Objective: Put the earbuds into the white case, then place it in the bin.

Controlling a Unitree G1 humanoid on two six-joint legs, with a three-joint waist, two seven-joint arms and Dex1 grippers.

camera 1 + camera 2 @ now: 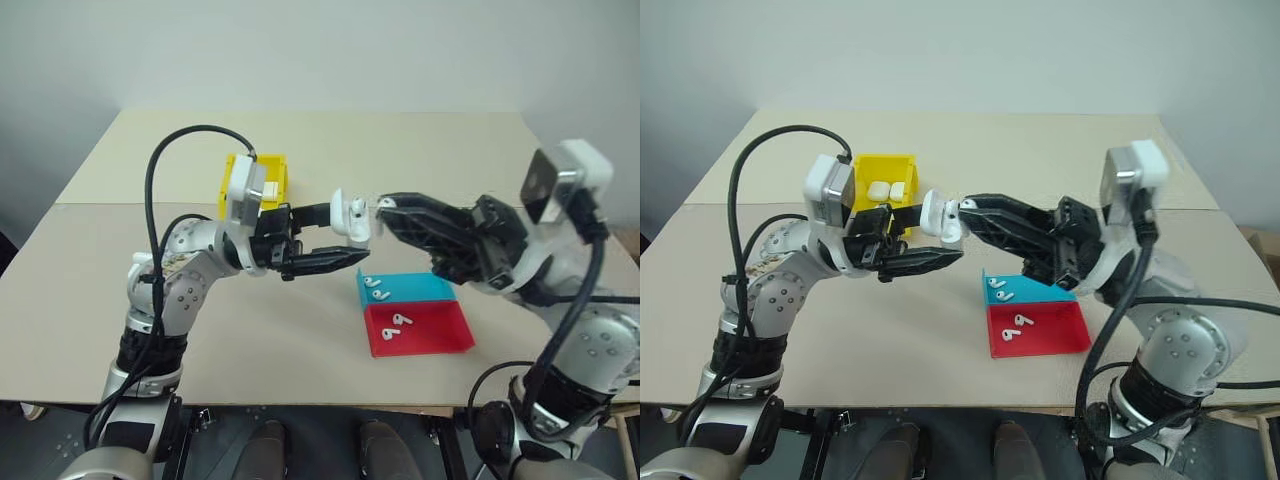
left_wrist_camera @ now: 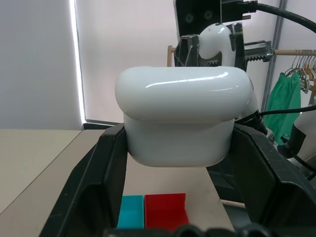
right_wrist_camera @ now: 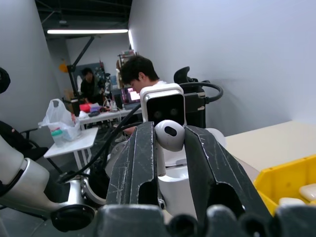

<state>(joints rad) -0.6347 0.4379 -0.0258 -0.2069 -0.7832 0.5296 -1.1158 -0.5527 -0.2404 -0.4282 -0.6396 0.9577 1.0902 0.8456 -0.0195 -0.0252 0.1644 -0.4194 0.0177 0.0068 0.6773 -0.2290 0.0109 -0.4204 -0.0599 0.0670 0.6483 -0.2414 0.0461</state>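
My left gripper (image 1: 345,236) is shut on the white case (image 1: 352,221), held up above the table's middle; its lid looks flipped up. In the left wrist view the case (image 2: 181,118) sits between the black fingers. From the right, my right gripper (image 1: 383,213) is shut on one earbud (image 1: 384,203), its tip right at the case's top. In the right wrist view the earbud (image 3: 169,135) is pinched just over the case (image 3: 177,188). The yellow bin (image 1: 885,167) stands behind my left wrist with white cases (image 1: 887,190) inside. More earbuds (image 1: 374,290) lie in the trays.
A flat teal tray (image 1: 418,289) and a flat red tray (image 1: 430,332) lie side by side on the table's near right, below my right arm; the red one holds earbuds (image 1: 397,322). The tan table (image 1: 420,150) stretches back to a wall. People sit at desks (image 3: 138,74) far behind.
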